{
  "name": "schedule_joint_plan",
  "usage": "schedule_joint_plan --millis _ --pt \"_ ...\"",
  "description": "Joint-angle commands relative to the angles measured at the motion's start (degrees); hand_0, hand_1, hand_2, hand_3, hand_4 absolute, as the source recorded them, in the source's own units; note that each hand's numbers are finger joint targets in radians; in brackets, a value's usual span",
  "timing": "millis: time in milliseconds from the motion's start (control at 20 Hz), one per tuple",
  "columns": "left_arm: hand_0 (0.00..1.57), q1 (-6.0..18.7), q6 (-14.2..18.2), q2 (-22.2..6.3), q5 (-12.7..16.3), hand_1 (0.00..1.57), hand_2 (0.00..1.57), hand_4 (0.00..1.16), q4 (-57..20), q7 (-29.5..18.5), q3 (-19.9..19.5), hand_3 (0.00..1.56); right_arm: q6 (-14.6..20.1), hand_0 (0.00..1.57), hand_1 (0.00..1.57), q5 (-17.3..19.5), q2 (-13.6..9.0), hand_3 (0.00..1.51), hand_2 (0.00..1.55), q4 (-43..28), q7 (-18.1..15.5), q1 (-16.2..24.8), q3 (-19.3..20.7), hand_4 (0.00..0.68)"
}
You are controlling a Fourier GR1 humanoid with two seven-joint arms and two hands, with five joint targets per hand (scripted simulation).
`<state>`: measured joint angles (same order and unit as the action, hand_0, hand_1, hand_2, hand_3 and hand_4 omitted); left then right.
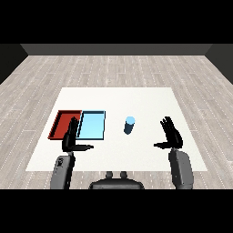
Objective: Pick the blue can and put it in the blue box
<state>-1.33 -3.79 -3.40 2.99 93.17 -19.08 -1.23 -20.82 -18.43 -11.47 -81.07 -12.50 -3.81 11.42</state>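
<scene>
A blue can (129,125) stands upright on the white table, right of the light blue tray (92,124). My right hand (171,135) is open to the can's right, well apart from it, fingers straight and thumb pointing left. My left hand (71,138) is open too, hovering over the near edges of the red tray (63,122) and the light blue tray, thumb pointing right. Neither hand holds anything.
The red tray and the light blue tray lie side by side at the table's left. The white table (136,100) has its near edge beneath my forearms; wooden floor surrounds it.
</scene>
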Motion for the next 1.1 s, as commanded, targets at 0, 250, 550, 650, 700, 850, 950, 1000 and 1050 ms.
schedule_joint_plan --millis 0,250,550,650,700,850,950,1000,1050 --pt "0.00 1.33 1.74 0.83 -0.08 0.00 0.00 0.00 0.76 1.00 -0.72 0.00 0.66 0.00 0.00 0.04 1.03 0.00 0.00 2.33 0.24 -0.54 0.32 0.000" --pt "0.00 0.60 -2.85 -2.26 3.60 0.00 0.00 0.00 0.22 1.00 -3.62 0.00 4.02 0.00 0.00 -1.55 3.95 0.00 0.00 2.15 5.50 -4.25 -1.46 0.000" --pt "0.00 -0.40 -0.50 -0.97 0.71 0.00 0.00 0.00 2.19 0.47 -2.31 0.00 5.57 0.00 0.00 1.46 5.51 0.00 0.00 15.22 -1.50 -11.98 -1.60 0.000" --pt "0.00 -0.08 -1.82 -0.92 1.78 0.00 0.00 0.00 -0.41 -1.49 -2.78 0.00 8.03 0.00 0.00 -0.26 6.43 0.00 0.00 14.45 3.39 -14.70 -1.74 0.000" --pt "0.00 -4.20 -0.78 0.71 2.16 0.00 0.00 0.00 8.10 2.73 -0.35 0.00 9.08 0.00 0.00 0.64 7.22 0.00 0.00 14.18 3.66 -16.26 -2.69 0.000" --pt "0.00 1.69 0.99 0.89 0.41 0.00 0.00 0.00 2.06 3.58 -0.75 0.00 6.10 0.00 0.00 -0.61 4.39 0.00 0.00 24.35 0.46 -18.90 0.32 0.000" --pt "0.00 -1.75 -1.36 -1.65 1.85 0.00 0.00 0.00 5.88 4.22 -2.23 0.00 11.35 0.00 0.00 1.68 8.84 0.00 0.00 19.87 0.01 -17.14 -2.44 0.000" --pt "0.00 -1.08 -1.24 -0.38 1.99 0.00 0.00 0.00 2.69 1.40 -2.37 0.00 11.33 0.00 0.00 2.40 8.44 0.00 0.00 20.72 -0.19 -17.49 -3.21 0.000" --pt "0.00 -2.01 -1.63 -1.04 1.40 0.00 0.00 0.00 3.60 1.43 -2.63 0.00 8.15 0.00 0.00 1.49 5.98 0.00 0.00 21.84 -0.94 -16.33 -2.38 0.000"
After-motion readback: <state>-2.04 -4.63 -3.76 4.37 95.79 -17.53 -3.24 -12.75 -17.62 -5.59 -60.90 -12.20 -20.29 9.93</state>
